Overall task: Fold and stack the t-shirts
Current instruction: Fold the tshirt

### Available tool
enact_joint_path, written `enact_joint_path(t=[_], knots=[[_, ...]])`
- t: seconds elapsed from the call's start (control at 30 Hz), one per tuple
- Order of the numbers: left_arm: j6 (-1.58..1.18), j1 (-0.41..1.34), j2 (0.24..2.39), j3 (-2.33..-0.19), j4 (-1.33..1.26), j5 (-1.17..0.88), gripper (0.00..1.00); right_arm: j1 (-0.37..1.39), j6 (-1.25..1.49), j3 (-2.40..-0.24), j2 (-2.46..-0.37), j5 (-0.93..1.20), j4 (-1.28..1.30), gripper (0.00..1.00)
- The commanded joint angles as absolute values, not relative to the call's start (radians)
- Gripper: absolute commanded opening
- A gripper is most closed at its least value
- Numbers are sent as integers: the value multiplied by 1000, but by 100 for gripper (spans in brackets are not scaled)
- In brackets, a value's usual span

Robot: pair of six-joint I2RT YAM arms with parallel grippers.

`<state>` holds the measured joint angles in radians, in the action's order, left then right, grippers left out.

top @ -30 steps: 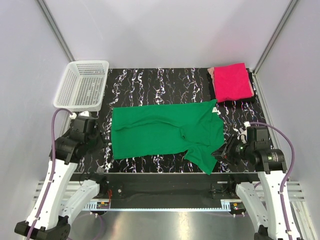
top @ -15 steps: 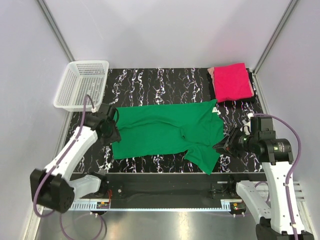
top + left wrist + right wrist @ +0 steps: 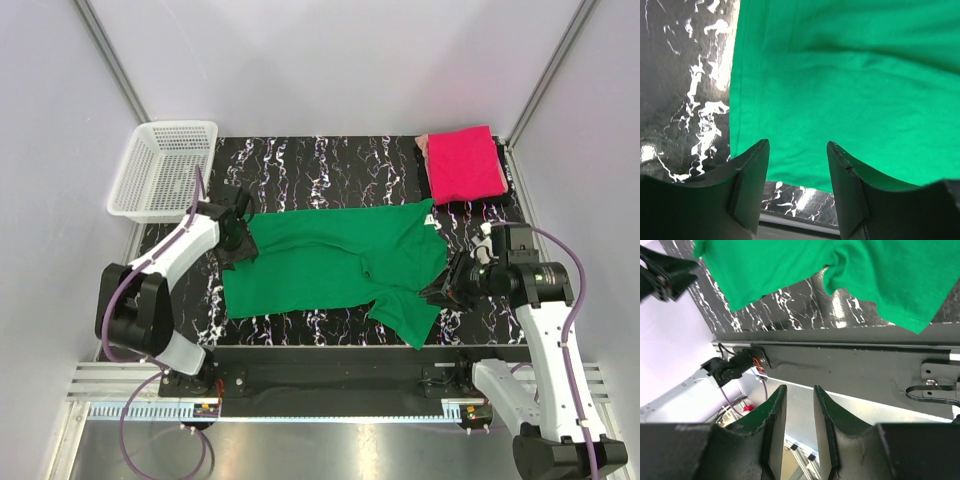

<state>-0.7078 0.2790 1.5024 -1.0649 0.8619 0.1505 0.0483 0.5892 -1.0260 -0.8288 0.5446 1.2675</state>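
Observation:
A bright green t-shirt [image 3: 330, 265] lies spread flat across the middle of the black marbled table, with its white neck label [image 3: 431, 222] at the right. At the back right corner lies a folded hot pink t-shirt [image 3: 462, 165]. My left gripper [image 3: 240, 243] hovers over the green shirt's back left corner. In the left wrist view this gripper [image 3: 797, 150] is open with green cloth [image 3: 850, 75] and a strip of black table showing below the gap. My right gripper [image 3: 434, 294] sits by the green shirt's near right sleeve. In the right wrist view it [image 3: 799, 390] stands narrowly open and holds nothing.
A white mesh basket [image 3: 165, 170] stands at the back left corner, close behind the left arm. The table's near edge and metal frame [image 3: 840, 365] run just below the green shirt's hem. Grey walls enclose the table on three sides.
The left arm swung from the table's left edge up and right to the green shirt's back left corner, and its jaws widened. The right gripper shifted slightly back and up.

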Motion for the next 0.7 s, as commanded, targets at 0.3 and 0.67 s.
enact_joint_path(t=[0.3,0.67], knots=[[-657,193,1632,-1169,905,195,55,46,514,-994,-853,565,1272,35],[-660,192,1738,-1212,894,209,54,46,503,-985,-874,554,1264,36]])
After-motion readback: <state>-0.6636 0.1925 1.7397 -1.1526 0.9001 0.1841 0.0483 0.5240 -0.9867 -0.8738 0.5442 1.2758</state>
